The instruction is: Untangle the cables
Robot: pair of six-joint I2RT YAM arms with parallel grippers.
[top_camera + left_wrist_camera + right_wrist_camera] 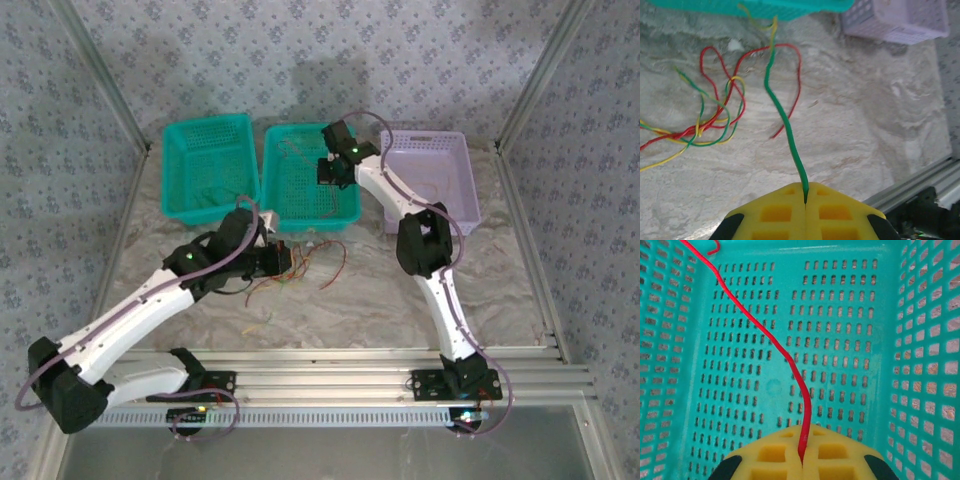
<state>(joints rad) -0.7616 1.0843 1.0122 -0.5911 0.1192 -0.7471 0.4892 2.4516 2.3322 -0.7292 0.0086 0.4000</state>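
Along the far edge of the surface (330, 320), three baskets are lined up: a left teal basket (205, 120), a middle teal basket (345, 210) and a lavender basket (468, 185). Just before the near wall of the middle teal basket, the cables (300, 270) are seen in a loose tangle on the surface. Three colours are counted, red, green and yellow, but the number of strands cannot be told. The left end effector (805, 199) is closed tight on one green cable (782, 120), which runs from the pads toward the teal basket's edge. That pinch is made plain by the left wrist view, while the top view places the wrist raised above the tangle. The right end effector (801, 456) is clamped on one red cable (785, 352) over a perforated teal floor, as given by the right wrist view. The top view sets that wrist above the right half of the middle teal basket.
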